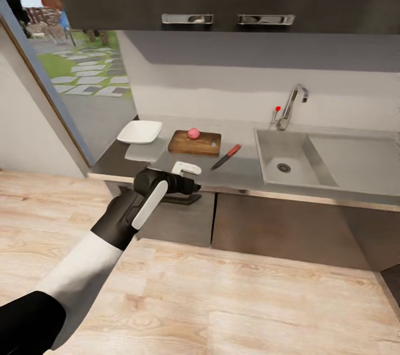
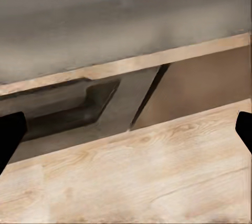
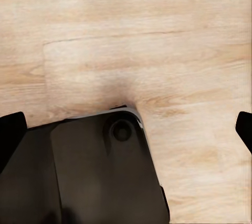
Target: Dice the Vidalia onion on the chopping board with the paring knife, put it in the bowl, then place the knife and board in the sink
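The Vidalia onion (image 1: 193, 133) sits whole on the chopping board (image 1: 195, 143); dicing, bowl (image 1: 139, 131) and sink (image 1: 291, 161) remain. My left gripper (image 1: 186, 177) at frame centre: fingers apart.

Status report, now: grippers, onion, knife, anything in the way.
Left gripper empty at counter edge; both open. Vidalia onion on chopping board. Paring knife beside it. Path clear.

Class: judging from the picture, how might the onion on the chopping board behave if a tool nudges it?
The onion looks round, so it would probably roll. The board seems flat and rimless, so it could roll off onto the countertop. Being small, it is likely light.
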Robot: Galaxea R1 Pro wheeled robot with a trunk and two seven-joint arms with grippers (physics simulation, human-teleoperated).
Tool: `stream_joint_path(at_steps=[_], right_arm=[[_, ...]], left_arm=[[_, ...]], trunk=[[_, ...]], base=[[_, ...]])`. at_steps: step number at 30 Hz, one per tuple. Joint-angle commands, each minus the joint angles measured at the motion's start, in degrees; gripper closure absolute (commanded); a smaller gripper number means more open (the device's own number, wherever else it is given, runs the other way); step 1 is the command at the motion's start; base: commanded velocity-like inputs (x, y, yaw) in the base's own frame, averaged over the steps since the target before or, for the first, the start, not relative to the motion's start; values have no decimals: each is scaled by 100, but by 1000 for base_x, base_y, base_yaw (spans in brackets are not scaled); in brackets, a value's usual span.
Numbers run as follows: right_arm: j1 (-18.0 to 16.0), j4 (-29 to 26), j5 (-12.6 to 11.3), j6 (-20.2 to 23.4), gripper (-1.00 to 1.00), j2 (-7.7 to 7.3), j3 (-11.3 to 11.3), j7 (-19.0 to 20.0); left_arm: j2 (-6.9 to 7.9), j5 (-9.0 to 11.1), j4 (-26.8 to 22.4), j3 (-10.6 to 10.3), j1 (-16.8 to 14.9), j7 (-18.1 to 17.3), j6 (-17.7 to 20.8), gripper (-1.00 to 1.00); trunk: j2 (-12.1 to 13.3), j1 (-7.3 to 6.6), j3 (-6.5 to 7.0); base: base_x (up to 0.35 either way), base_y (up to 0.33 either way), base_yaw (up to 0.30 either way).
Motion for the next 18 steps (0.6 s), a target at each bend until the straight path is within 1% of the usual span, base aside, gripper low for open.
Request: stream_joint_path(at_steps=[1, 4, 5, 8, 9, 10, 11, 13, 14, 16, 17, 18], right_arm=[[2, -10, 58, 0, -100, 6, -17, -32], [-1, -6, 58, 0, -100, 6, -21, -32], [0, -6, 58, 0, -100, 6, -24, -32], [2, -7, 58, 0, -100, 6, -29, -32], [2, -8, 58, 0, -100, 6, -30, -32], [2, -7, 58, 0, -100, 6, -32, -32], [2, -10, 56, 0, -100, 6, -33, -32], [2, -12, 52, 0, -100, 6, -34, -30], [2, -13, 51, 0, -100, 6, -34, -28], [2, -18, 50, 0, -100, 6, -35, -22], [2, -19, 50, 0, -100, 6, -35, -21], [2, -20, 50, 0, -100, 6, -35, -19]], left_arm=[[0, 61, 41, -7, -7, 56, 13, -100], [0, 60, 236, -7, -6, 50, -59, -100], [0, 60, 468, -7, -6, 47, -221, -100], [-2, 64, 1196, -10, -6, 43, -899, -100], [-3, 65, 1340, -11, -6, 41, -1026, -100], [-7, 66, 1640, -15, -6, 34, -1276, -100], [-20, 68, 2093, -23, -6, 18, -1624, -100], [-41, 69, 2683, -29, -6, 2, -2056, -100], [-45, 69, 2831, -30, -6, -2, -2171, -100], [-66, 69, 3453, -37, -6, -11, -2687, -100], [-76, 69, 3624, -38, -6, -13, -2836, -100], [-104, 69, 3994, -40, -6, -15, -3167, -100]], trunk=[[-11, 0, -9], [-11, 0, -9], [-11, 0, -9], [-11, 0, -9], [-11, 0, -9], [-11, 0, -9], [-11, 0, -9], [-11, 0, -9], [-11, 0, -9], [-11, 0, -9], [-11, 0, -9], [-11, 0, -9]], base=[[-335, 0, 0], [-335, 0, 0], [-335, 0, 0], [-330, 0, 0], [-310, 0, 0], [-278, 0, 0], [-223, 0, 0], [-175, 0, 0], [-145, 0, 0], [-88, 0, 0], [-55, 0, 0], [-35, 0, 0]])
